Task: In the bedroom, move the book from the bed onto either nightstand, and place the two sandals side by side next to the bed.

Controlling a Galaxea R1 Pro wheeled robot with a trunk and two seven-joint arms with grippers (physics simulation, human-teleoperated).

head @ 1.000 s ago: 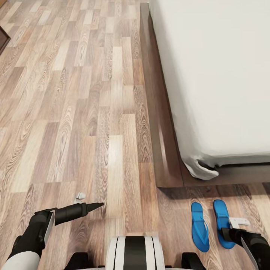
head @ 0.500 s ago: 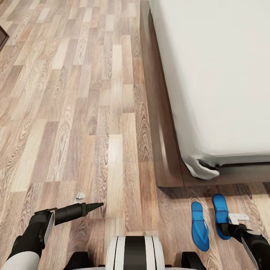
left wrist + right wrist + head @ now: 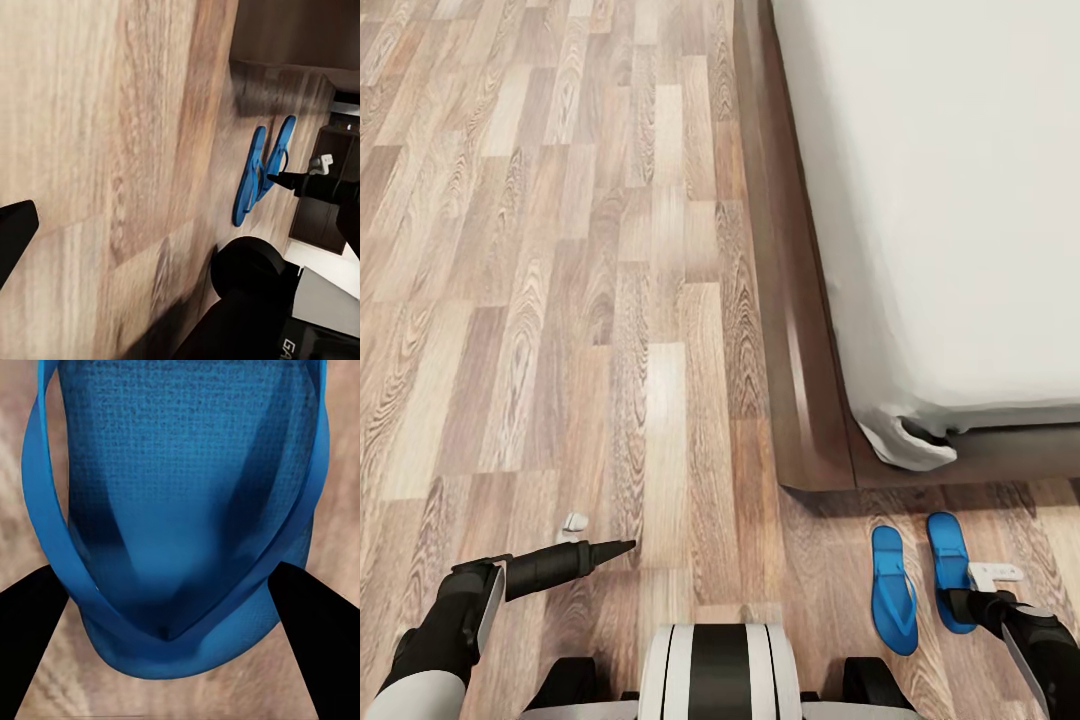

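We see the two sandals on the floor [image 3: 560, 300] just beyond the near corner of the bed [image 3: 800, 400], lying side by side and almost parallel, close to each other; whether they touch we cannot tell. The left sandal [image 3: 893, 590] lies free. Our right hand [image 3: 972, 598] sits over the near end of the right sandal [image 3: 948, 560], and in the right wrist view its two dark fingers [image 3: 311, 645] stand wide apart on either side of the blue sole, gripping nothing. The straps there rise in a thin V off the textured footbed.

We judge these flip-flops to be light, flat and somewhat bendy, so a grip at one end would probably let the far end droop. The sole edge looks thin against the planks, which makes a pinch from above awkward; the strap, or the sole just under the strap's junction, seems the surest hold.

Our left hand [image 3: 622, 547] hovers over bare floor on the left, well apart from the sandals; we cannot tell its opening.
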